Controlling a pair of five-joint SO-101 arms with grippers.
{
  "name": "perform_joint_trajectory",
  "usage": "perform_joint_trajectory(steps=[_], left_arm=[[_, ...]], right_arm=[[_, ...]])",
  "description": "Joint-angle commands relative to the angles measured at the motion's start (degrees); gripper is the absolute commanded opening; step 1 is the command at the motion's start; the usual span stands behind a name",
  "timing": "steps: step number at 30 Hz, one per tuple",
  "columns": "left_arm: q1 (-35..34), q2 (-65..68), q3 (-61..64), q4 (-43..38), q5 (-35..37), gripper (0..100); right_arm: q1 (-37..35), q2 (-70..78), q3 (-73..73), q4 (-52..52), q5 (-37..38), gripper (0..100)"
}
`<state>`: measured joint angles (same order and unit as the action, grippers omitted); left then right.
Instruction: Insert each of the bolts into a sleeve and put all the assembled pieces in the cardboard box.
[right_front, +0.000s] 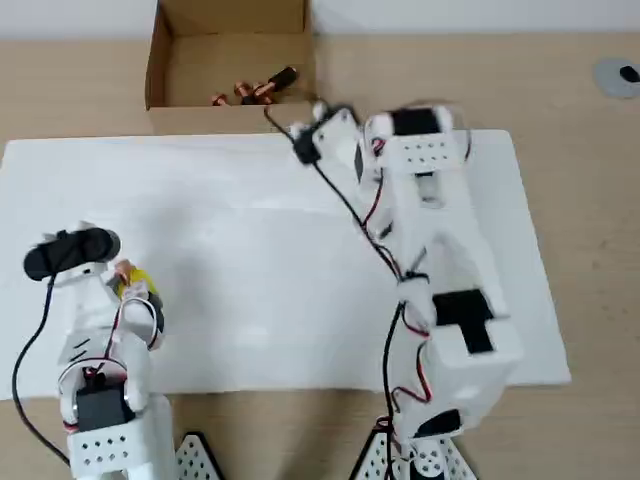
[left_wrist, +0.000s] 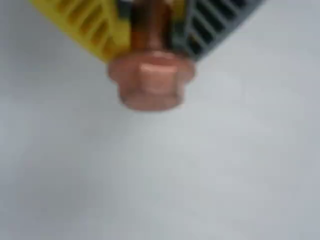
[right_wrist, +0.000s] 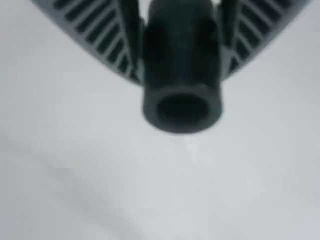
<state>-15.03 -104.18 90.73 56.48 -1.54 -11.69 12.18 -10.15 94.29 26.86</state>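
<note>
The left gripper (left_wrist: 150, 30) clamps a copper bolt (left_wrist: 151, 82) by its shank. The bolt's long axis runs along the fingers, with the flanged head pointing out over the white sheet (left_wrist: 160, 190). The right gripper (right_wrist: 182, 40) grips a dark sleeve (right_wrist: 182, 107) lengthwise, its open bore facing outward.

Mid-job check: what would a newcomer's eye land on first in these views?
A copper flanged bolt is clamped in the left hand over the white mat. The right hand grips a black sleeve, its open end showing, close to the cardboard box, where several assembled pieces lie.
</note>
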Motion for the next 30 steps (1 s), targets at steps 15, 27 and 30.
perform_joint_trajectory(steps=[15,27,30], left_arm=[[-0.35,-0.31,-32.44,-1.23,0.26,1],[-0.35,-0.22,-53.54,-1.23,0.26,1],[-0.44,-0.22,-57.32,-1.23,0.26,1]], right_arm=[[-0.84,-39.6,-7.25,6.77,-0.35,1.6],[-13.85,-65.63,18.15,4.57,-0.26,1.2],[-15.16,-72.92,27.82,-5.36,-0.44,1.2]])
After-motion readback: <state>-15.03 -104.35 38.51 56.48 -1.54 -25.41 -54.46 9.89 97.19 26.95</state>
